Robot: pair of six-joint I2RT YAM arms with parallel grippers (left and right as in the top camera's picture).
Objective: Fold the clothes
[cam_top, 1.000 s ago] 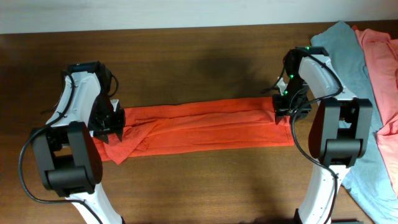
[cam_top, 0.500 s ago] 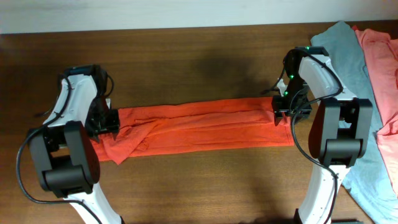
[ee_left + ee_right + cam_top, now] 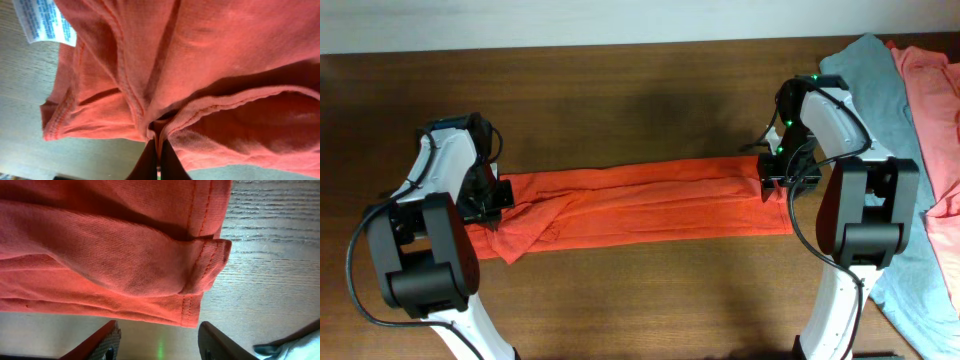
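Orange shirt (image 3: 640,205) folded into long strip; crosswise folds remain. Left gripper (image 3: 156,152) pinched closed, apparently on hem at fingertips. Right gripper (image 3: 159,341) half-spread, hem ahead, unheld.

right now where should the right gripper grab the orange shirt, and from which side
Grip the orange shirt by its stitched hem end, where folded layers bunch into a thick lip. Come from the bare table side beyond that end, the open right gripper straddling the lip; elsewhere the cloth lies flat, with little to pinch.
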